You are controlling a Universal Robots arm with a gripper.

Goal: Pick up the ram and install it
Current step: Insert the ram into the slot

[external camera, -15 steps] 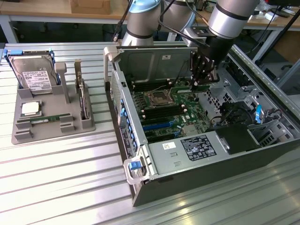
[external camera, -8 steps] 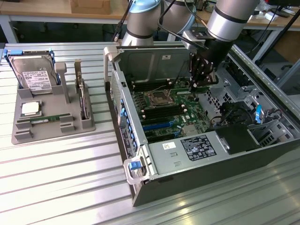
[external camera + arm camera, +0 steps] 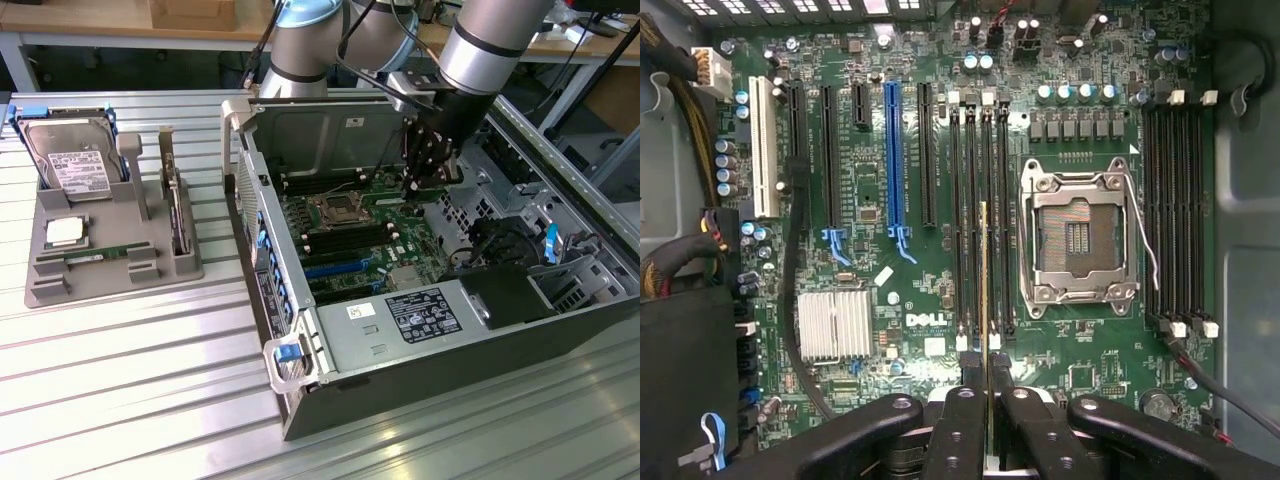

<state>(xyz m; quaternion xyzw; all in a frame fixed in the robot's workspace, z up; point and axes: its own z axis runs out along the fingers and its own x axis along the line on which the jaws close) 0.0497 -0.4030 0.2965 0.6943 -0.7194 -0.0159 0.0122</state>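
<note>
Black claw (image 3: 988, 420) gripping thin green ram (image 3: 985, 290) edge-on above motherboard (image 3: 890, 300) slots

One open black metal computer case (image 3: 420, 395), one grey moulded tray (image 3: 40, 290), one silver hard drive (image 3: 70, 165), one square silver processor chip (image 3: 64, 232), two narrow green ram sticks (image 3: 97, 256) (image 3: 986, 290) (one seen edge-on), eight black memory slots (image 3: 958, 200), one empty metal processor socket (image 3: 1080, 240).

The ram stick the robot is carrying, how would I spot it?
Find the open computer case and the green motherboard inside. Over its black memory slots beside the silver processor socket, the ram is the thin edge-on strip clamped in the end effector.
</note>
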